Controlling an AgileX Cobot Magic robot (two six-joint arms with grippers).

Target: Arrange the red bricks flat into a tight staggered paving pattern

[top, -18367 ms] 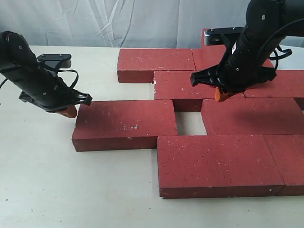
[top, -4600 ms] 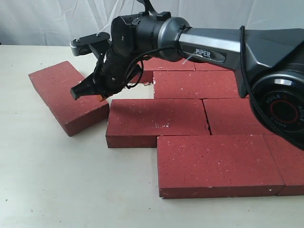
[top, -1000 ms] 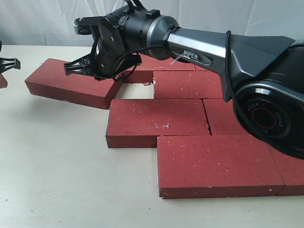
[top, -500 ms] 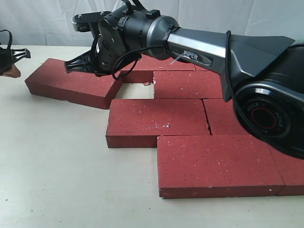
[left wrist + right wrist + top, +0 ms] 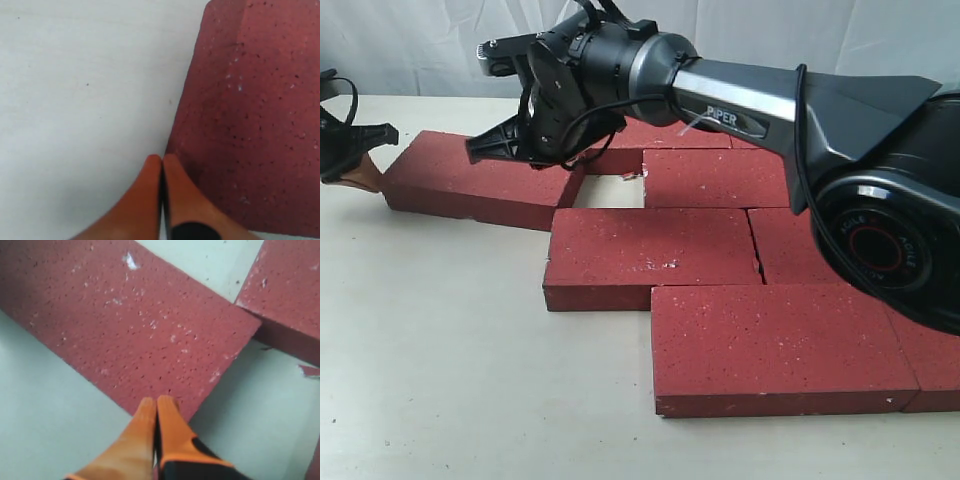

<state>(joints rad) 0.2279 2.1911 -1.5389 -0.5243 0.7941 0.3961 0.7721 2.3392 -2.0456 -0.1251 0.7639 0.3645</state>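
One loose red brick (image 5: 475,180) lies flat at the left, slightly angled to the paved rows. My right gripper (image 5: 542,158) reaches across from the right and moves shut above that brick's right end; in the right wrist view its orange fingertips (image 5: 156,401) show over a corner of the brick (image 5: 135,325). My left gripper (image 5: 365,176) is shut, and its tip (image 5: 161,159) sits against the left end of the same brick (image 5: 250,120). Several other red bricks (image 5: 650,255) lie flat in staggered rows at the centre and right. Neither gripper holds anything.
A small patch of bare table (image 5: 610,192) shows between the loose brick and the second-row brick (image 5: 735,178). The long right arm (image 5: 750,95) spans above the back rows. A white curtain hangs behind the table.
The left gripper has come in from the left edge to the loose brick's left end. The brick has slid slightly right toward the rows, with the right gripper still above its right end.
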